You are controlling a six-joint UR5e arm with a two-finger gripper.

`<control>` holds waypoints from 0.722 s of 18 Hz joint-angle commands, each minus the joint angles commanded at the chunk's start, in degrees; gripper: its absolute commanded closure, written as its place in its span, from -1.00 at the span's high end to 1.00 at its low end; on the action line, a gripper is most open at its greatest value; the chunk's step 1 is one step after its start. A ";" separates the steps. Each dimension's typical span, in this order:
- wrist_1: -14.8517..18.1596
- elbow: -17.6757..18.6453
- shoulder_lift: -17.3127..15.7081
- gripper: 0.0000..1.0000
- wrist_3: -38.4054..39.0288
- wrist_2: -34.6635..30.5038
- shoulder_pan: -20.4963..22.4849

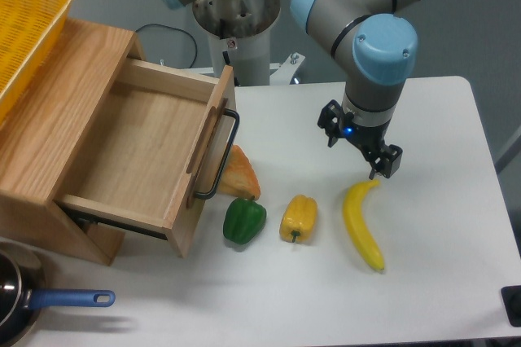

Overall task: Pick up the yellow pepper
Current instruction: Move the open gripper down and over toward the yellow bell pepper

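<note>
green pepper (244, 221): on the table just past the open drawer (151, 147), close beside my target on its left; not what I want.
yellow pepper (299, 218): lies on the table between the green one and the banana, long axis roughly up-down in view, stem end toward the near edge.
banana (362, 226): right of the target, top tip almost under me.
my gripper (359, 144): jaws spread, holding nothing; the pepper sits down-left of me, so I judge I must shift left and toward the near edge, then descend.
</note>
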State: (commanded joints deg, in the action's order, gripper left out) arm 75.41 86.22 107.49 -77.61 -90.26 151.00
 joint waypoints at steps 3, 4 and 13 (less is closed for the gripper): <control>0.00 0.18 0.00 1.00 0.52 0.09 -0.09; 0.00 0.18 0.17 1.00 1.49 0.09 -0.09; -6.68 6.07 1.93 1.00 12.82 0.17 -0.44</control>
State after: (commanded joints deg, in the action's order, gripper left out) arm 68.73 92.28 109.42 -64.79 -90.09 150.56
